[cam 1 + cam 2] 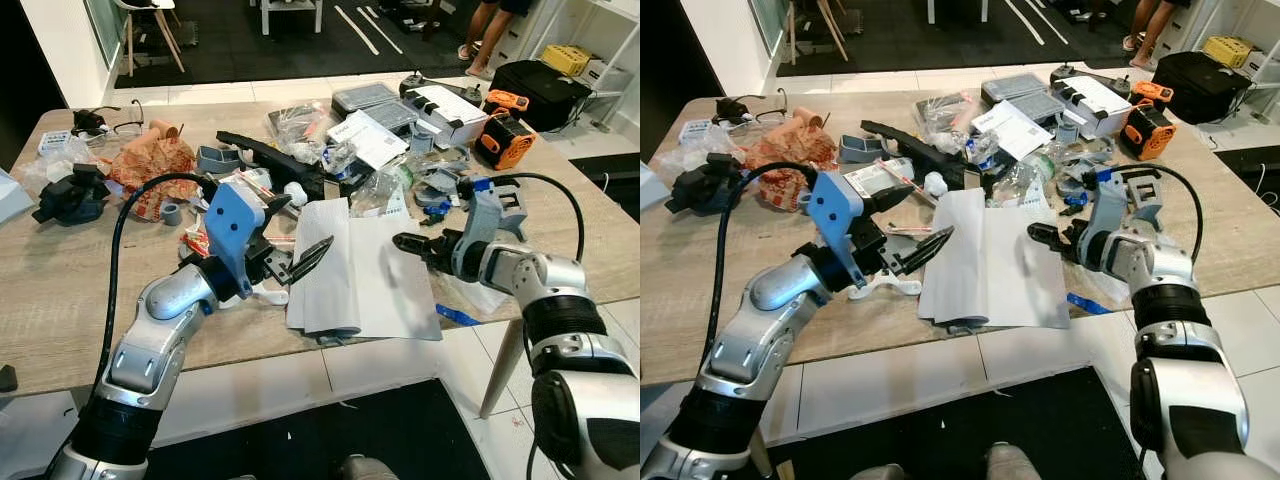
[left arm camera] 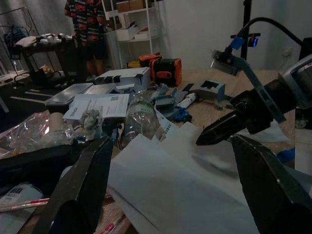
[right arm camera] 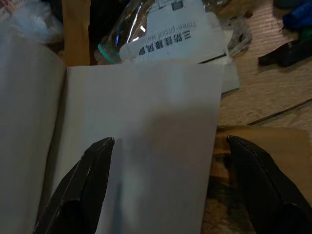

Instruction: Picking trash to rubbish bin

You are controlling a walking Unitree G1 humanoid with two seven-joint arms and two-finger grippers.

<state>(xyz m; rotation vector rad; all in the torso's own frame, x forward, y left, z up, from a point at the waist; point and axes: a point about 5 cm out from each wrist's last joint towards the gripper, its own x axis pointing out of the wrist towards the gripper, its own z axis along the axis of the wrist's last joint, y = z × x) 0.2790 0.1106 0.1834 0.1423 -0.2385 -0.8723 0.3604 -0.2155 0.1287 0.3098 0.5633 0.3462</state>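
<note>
A large white folded paper sheet lies at the table's front middle, one edge hanging over the rim. My left gripper hovers open over its left edge, nothing between the fingers. Facing it, my right gripper stands open just above the sheet's right side, also holding nothing. In the right wrist view the sheet spreads under the left black finger only. A clear plastic bottle lies just beyond the sheet. Crumpled brown paper sits at the far left.
The wooden table is crowded at the back: a white box, an orange and black tool case, grey trays, a black gadget. A black suitcase and a person's legs are beyond.
</note>
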